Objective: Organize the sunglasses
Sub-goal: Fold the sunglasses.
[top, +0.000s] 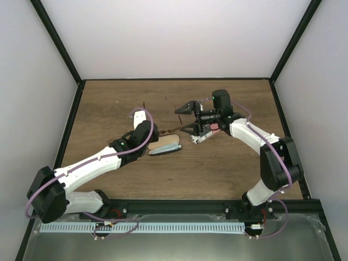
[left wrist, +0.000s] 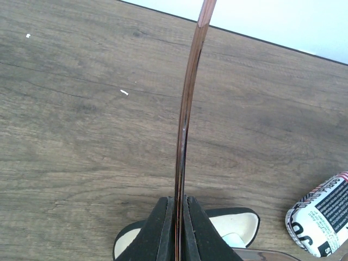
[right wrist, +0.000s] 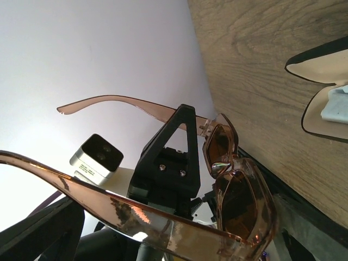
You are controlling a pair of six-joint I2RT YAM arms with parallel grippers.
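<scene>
One pair of sunglasses (right wrist: 239, 204): glossy translucent amber-brown plastic, angular lenses, slim curved temples unfolded, held up off the wood-grain table (top: 109, 103) between the arms. Pinched by one temple in the closed left tool (left wrist: 178, 200); flanked by the wide-open right tool (top: 181, 120). Below, an oval case (top: 166, 147) lying open, pale lining, light blue cloth (right wrist: 334, 106) inside. Nearby, a red-and-white striped can (left wrist: 321, 220).

White-shelled left arm (top: 89, 163), at 8 o'clock, and right arm (top: 247, 133), at 4 o'clock, have black joints and looping lilac cables (top: 272, 149). Right gripper (top: 180, 120): black triangular fingers (right wrist: 174, 141), two small screws.
</scene>
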